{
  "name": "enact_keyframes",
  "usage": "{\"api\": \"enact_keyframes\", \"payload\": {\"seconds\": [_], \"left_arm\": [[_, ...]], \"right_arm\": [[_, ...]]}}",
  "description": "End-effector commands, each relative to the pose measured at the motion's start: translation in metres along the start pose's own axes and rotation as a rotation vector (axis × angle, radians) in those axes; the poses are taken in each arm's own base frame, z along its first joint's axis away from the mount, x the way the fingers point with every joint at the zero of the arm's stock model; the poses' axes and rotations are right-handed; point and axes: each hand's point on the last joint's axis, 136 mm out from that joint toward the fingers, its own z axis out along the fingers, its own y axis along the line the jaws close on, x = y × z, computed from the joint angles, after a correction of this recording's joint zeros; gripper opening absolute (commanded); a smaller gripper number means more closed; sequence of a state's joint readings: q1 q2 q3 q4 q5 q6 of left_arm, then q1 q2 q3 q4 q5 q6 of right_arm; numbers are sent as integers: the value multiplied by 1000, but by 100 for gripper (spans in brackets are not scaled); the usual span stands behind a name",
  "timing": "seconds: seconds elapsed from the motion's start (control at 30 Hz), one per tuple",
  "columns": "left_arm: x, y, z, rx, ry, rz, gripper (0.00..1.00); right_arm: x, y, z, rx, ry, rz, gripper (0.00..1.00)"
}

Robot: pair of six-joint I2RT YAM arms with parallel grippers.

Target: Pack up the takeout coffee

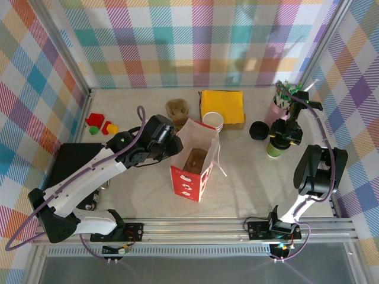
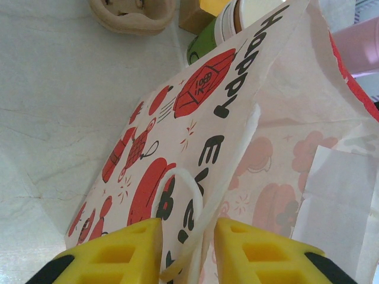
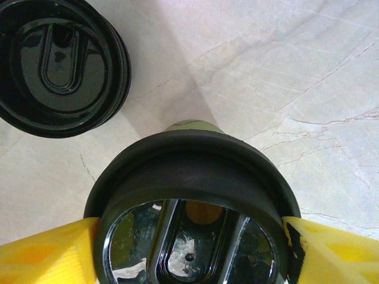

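Observation:
The takeout coffee (image 1: 274, 149), a green-banded cup with a black lid (image 3: 189, 171), stands on the table at the right. My right gripper (image 1: 283, 137) sits over it. In the right wrist view its yellow fingers (image 3: 50, 254) flank both sides of the lid, but the right gripper (image 3: 192, 236) is not yet shut on it. A white and red paper bag (image 1: 188, 180) stands open mid-table with a brown carrier (image 1: 194, 160) inside. My left gripper (image 1: 173, 141) is at the bag's left rim. The left gripper (image 2: 188, 228) stands narrowly open astride the bag wall (image 2: 177, 118) and its white handle (image 2: 198, 195).
A stack of black lids (image 1: 259, 130) lies just left of the coffee. A pile of nested cups (image 1: 213, 121), a yellow box (image 1: 222, 105) and a pulp carrier (image 1: 176, 109) sit behind the bag. A pink holder (image 1: 277, 107) stands at the back right, small toys (image 1: 100, 125) at the left.

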State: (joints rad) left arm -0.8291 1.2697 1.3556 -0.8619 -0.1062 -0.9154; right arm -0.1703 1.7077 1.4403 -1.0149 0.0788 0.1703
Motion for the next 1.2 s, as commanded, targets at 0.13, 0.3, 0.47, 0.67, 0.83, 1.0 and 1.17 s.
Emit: {"api": "enact_keyframes", "payload": {"seconds": [0.13,0.3,0.47,0.67,0.83,1.0,1.17], "left_arm": [[-1,1,-2,0,-3,19,29],[1,2,0,1,1,19,29],[1,3,-1,1,-2,20,30],[1,5,0,0,-5,17,29],[2,7,1,-5,-1,20,30],[1,8,2,-9,-2,22,30],[3,11,5,-19,2,22,30]], "right_arm": [[17,15,7,-59,83,-32,73],[20,24,6,-58,90,-60,70],[23,29,1,-46,96,-87,75],[27,37,-2,-51,121,-105,78],[27,43,-3,-49,120,-121,80],[30,46,5,-41,138,-126,81],[41,49,14,10,177,-159,81]]}}
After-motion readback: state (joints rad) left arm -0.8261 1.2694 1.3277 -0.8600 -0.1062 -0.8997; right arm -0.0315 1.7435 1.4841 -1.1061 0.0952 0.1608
